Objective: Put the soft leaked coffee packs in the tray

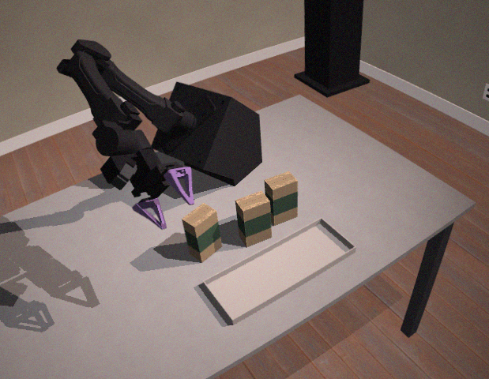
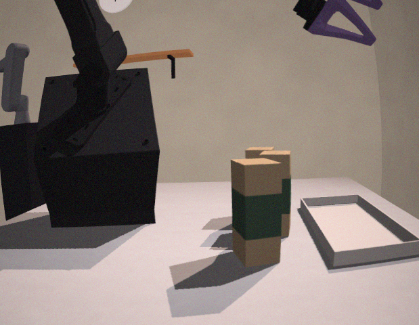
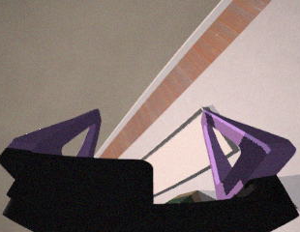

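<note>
Purple fingers point(image 1: 149, 212) stand spread wide apart with nothing between them, hanging above the desk point(image 1: 359, 171) just off the nearest pack, tips pointing out over and past it. In the wrist view both triangular fingers frame a slice of the tray and a small patch of green below them. In the exterior view the gripper point(image 2: 337, 21) shows only at the upper right corner, well above the packs.

Along the desk's front edge lies the shallow grey tray point(image 1: 216, 302), long side parallel to that edge, holding nothing. Just behind it three coffee packs stand upright in a diagonal row, each tan with a dark green band. The nearest pack point(image 1: 201, 238) is turned slightly out of line with the others; the middle pack point(image 1: 253, 218) and the far pack point(image 1: 281, 197) stand close together beyond it, none touching the tray.

Farther back, toward the rear edge, sits the dark base block point(image 1: 227, 138) from which the black arm point(image 1: 114, 93) rises and folds over. Beyond the desk's far corner a black pillar point(image 1: 332, 44) stands on the wooden floor.
</note>
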